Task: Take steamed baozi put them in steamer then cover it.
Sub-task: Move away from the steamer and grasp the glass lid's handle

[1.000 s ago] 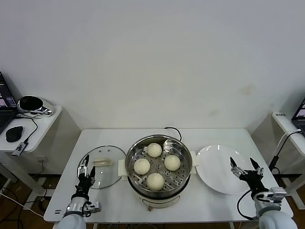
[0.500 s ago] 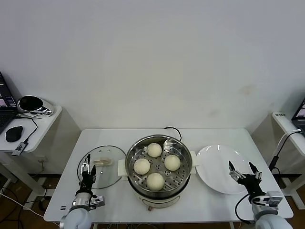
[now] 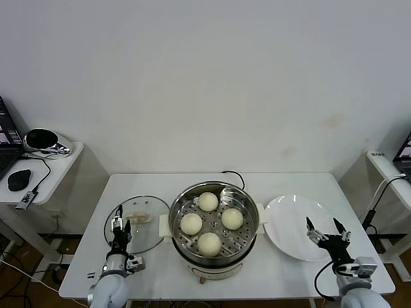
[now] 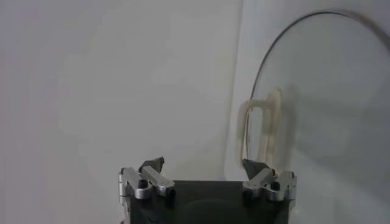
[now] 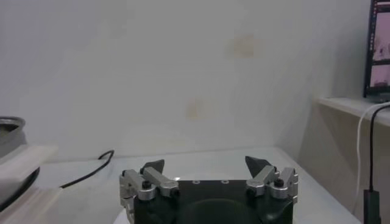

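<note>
White table (image 3: 295,269) against plain wall; steamer (image 3: 214,226) centred, four buns (image 3: 209,221) inside. Lid (image 3: 137,223) left of steamer, plate (image 3: 297,226) right. Left gripper (image 3: 119,226) over lid and right gripper (image 3: 326,230) over plate, both jaws spread, empty.

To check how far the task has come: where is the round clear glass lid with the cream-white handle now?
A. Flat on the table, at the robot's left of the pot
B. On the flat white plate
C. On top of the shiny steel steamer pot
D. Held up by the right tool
A: the round clear glass lid lies flat on the white table left of the shiny steel steamer pot, which stands uncovered with four cream-white buns inside.
</note>
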